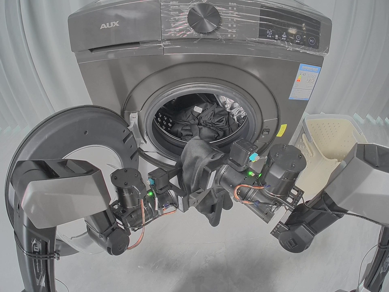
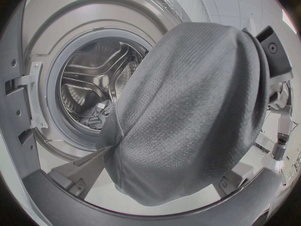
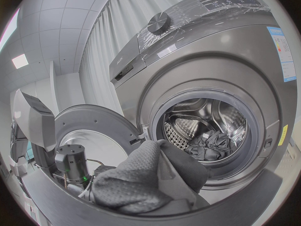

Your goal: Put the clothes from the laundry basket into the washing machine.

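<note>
**Garment Held at the Drum Opening**

In front of the washing machine (image 1: 194, 65), the round door (image 1: 81, 130) is swung fully open to the left, so the opening is unobstructed for loading. The left gripper (image 1: 190, 199) is positioned low, just below the opening, and is covered by a dark garment (image 1: 196, 155). This gripper is not clamped on the cloth but spread open around it.

The garment is draped across both grippers. Its upper fold is raised to the lip of the opening and its tail hangs down between the arms. It is judged to be carried by the right arm so that the loose cloth is kept off the floor.

Inside the drum, other dark clothes (image 1: 202, 122) are already piled. The right gripper (image 1: 214, 177) is buried in the same garment, and it is clamped on the cloth. The laundry basket (image 1: 328, 142) stands at the far right, beside the machine.
</note>
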Controlling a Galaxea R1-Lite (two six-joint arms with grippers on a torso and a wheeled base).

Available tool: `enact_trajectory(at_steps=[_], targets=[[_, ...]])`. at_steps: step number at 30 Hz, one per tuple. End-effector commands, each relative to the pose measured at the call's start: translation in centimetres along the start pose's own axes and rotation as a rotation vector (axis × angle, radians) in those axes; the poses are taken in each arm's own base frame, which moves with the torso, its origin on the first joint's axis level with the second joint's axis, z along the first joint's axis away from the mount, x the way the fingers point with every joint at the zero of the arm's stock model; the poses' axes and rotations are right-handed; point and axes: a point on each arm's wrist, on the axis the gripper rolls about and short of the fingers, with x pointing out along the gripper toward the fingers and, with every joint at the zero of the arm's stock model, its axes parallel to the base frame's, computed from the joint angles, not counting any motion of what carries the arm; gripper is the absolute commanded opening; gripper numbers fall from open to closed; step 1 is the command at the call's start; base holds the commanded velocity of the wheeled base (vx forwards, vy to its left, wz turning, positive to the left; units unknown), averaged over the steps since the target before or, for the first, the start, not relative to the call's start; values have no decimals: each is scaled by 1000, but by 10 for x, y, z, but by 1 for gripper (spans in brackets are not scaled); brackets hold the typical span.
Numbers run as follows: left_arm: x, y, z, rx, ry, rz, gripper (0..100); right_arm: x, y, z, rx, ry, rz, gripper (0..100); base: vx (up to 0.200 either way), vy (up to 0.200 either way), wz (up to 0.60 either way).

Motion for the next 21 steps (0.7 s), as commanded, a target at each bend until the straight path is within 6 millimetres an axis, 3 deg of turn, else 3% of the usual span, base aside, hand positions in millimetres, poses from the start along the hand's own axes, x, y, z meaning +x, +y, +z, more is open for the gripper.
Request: enact_trajectory(at_steps=[1, 2, 3, 12, 21], targets=[[6, 4, -6, -1, 0, 18, 100, -3, 7, 2, 4, 0, 17, 0, 0, 0, 0], [7, 4, -7, 1, -2, 23, 100, -3, 8, 1, 4, 3, 18, 0, 0, 0, 0], [8, 5, -7, 3, -2, 30, 0, -3, 9, 0, 6, 5, 21, 0, 0, 0, 0], [8, 4, -4, 2, -11, 31, 0, -7, 9, -1, 6, 18, 23, 0, 0, 0, 0], [0, 6, 15, 5, -55, 65, 0, -24, -24, -14, 0, 108, -83, 0, 0, 0, 0]])
